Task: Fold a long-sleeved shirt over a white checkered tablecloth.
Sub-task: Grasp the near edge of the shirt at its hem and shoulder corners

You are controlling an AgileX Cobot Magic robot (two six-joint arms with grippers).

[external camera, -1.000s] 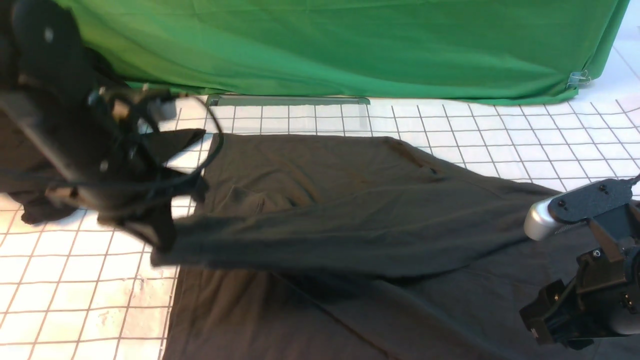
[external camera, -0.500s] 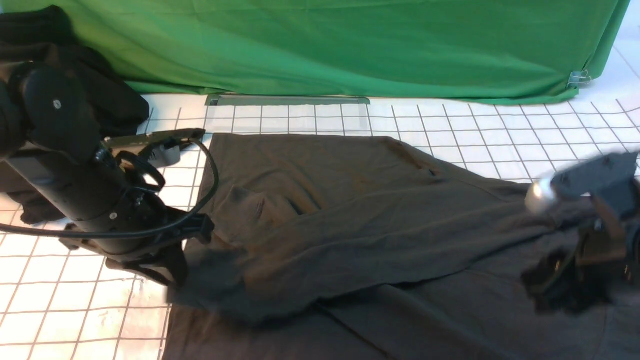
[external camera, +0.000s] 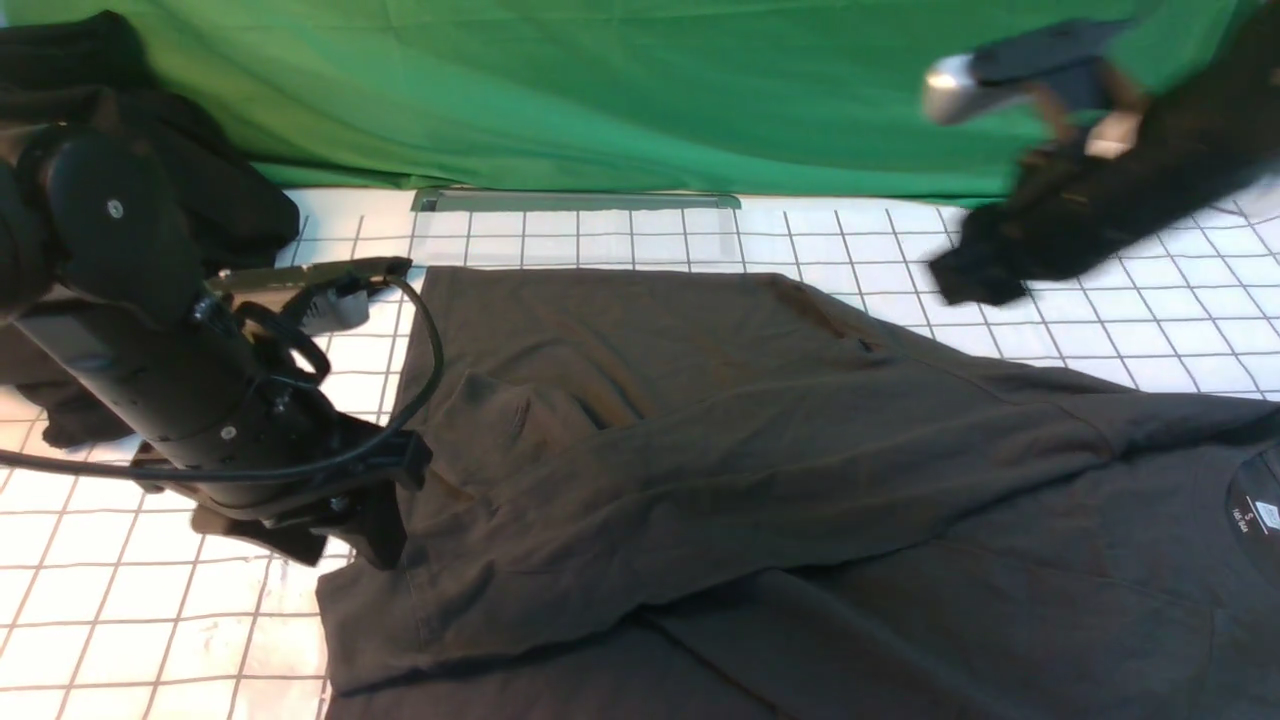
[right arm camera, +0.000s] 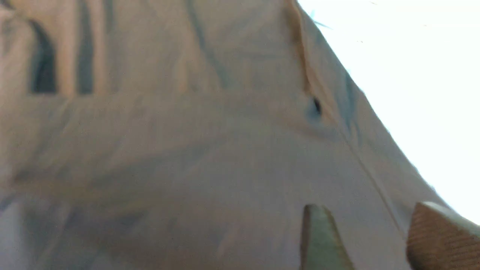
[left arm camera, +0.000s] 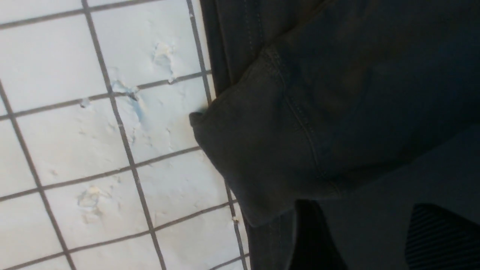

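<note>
The long-sleeved shirt (external camera: 760, 470) lies dark brownish-grey over the white checkered tablecloth (external camera: 150, 600), its white neck label (external camera: 1266, 514) at the right edge. One sleeve is folded across the body, and its cuff (left arm camera: 258, 157) rests at the shirt's left edge. My left gripper (external camera: 385, 545) stands open right by that cuff; its fingers (left arm camera: 311, 240) hover over shirt cloth with nothing between them. My right gripper (external camera: 975, 285) is raised at the far right, blurred. In the right wrist view it (right arm camera: 365, 210) is open and empty above the shirt (right arm camera: 187, 150).
A green cloth (external camera: 650, 90) hangs along the back, with a metal clip (external camera: 1155, 155) at its right end. A black garment heap (external camera: 220, 200) lies at the far left behind my left arm. A grey strip (external camera: 575, 200) lies at the green cloth's foot.
My left gripper lowered the sleeve onto the shirt's body, opened and let it go. My right arm swung up from the near right edge to the far right.
</note>
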